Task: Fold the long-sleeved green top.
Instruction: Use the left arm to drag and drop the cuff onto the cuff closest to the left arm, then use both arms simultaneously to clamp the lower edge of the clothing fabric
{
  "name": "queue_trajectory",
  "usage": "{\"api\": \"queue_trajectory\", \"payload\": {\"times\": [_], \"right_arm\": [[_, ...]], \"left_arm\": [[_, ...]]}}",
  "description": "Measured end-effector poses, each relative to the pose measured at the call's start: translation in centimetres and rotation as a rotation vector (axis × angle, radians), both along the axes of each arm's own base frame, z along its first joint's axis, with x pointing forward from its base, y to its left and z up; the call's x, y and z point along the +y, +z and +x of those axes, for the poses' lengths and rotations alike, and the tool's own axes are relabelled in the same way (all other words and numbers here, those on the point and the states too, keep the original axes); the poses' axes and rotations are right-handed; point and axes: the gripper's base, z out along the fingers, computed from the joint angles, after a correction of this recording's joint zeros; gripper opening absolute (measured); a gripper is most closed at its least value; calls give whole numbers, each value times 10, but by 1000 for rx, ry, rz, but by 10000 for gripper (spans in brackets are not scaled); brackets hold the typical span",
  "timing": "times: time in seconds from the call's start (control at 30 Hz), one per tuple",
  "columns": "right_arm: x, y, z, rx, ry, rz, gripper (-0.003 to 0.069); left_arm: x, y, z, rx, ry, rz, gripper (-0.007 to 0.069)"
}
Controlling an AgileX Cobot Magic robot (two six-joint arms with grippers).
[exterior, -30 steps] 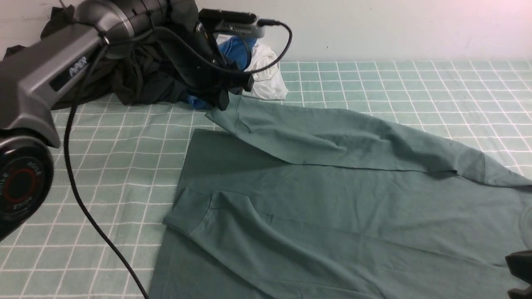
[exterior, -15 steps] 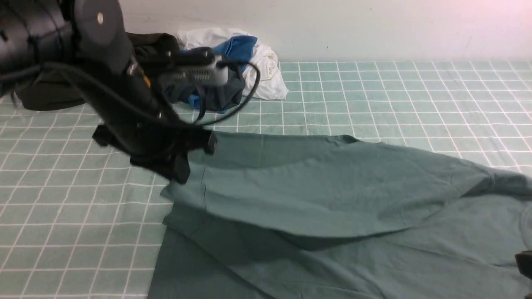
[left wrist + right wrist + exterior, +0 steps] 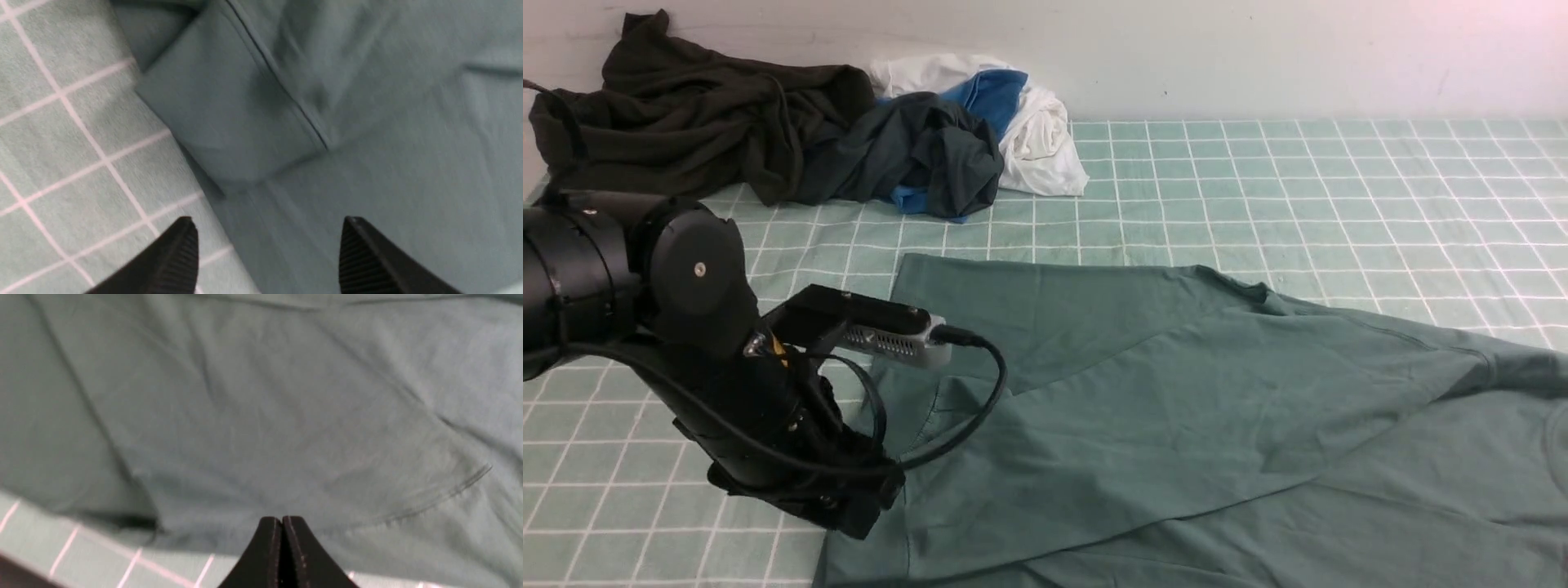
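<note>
The green long-sleeved top (image 3: pixel 1176 392) lies spread on the checked cloth, with one long sleeve laid slantwise across its body towards the near left. My left gripper (image 3: pixel 870 510) is low at the top's near-left edge. In the left wrist view it (image 3: pixel 269 232) is open and empty, hovering over the top's edge, with a sleeve cuff (image 3: pixel 229 114) just beyond the fingertips. My right gripper (image 3: pixel 282 522) shows only in the right wrist view. It is shut with nothing between the jaws, above the top's fabric (image 3: pixel 265 416) near its edge.
A very dark olive-black garment (image 3: pixel 686 122), a dark grey-and-blue garment (image 3: pixel 923 163) and a white cloth (image 3: pixel 1037 131) are piled at the back left against the wall. The checked tablecloth (image 3: pixel 1298 180) is bare at the back right. My left arm's cable (image 3: pixel 980 392) hangs over the top.
My left arm has swung from the far pile to the near left, dragging the sleeve across the top's body. The sleeve now lies flat and the left jaws stand open.
</note>
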Motion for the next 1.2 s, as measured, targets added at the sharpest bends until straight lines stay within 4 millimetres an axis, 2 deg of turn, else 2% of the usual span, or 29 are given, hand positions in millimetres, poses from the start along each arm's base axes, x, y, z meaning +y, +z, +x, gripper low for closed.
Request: {"api": "queue_trajectory", "payload": {"times": [0.07,0.1,0.13,0.17,0.2,0.27,0.3,0.37,0.43,0.6,0.7,0.97,1.2], "right_arm": [[2,8,-3,-4,44,-1,-14],[3,9,-3,-5,51,0,-14],[5,13,-4,-12,78,11,-14],[6,14,-4,-13,81,12,-14],[7,14,-5,-11,90,14,-14],[8,14,-6,-2,105,22,-14],[8,14,-6,-2,105,22,-14],[9,15,-5,-24,110,29,-14],[10,16,-3,-44,108,38,-14],[10,17,-1,-66,108,47,-14],[10,17,-1,-67,109,47,-14],[10,17,-1,-67,110,47,-14],[10,17,-1,-67,110,47,-14]], "left_arm": [[-7,7,-18,32,-136,21,447],[-8,7,-19,39,-144,23,448],[-15,7,-37,70,-262,39,451],[-17,7,-40,73,-283,41,451],[-22,3,-52,97,-356,52,451],[-33,-13,-79,149,-521,87,451],[-33,-16,-82,158,-538,94,451],[-39,-37,-105,150,-689,136,451],[-39,-50,-115,113,-764,170,451],[-40,-74,-119,-15,-856,195,451],[-41,-81,-119,-27,-865,198,451],[-42,-85,-118,-24,-866,203,428],[-42,-85,-118,-15,-792,199,188]]}}
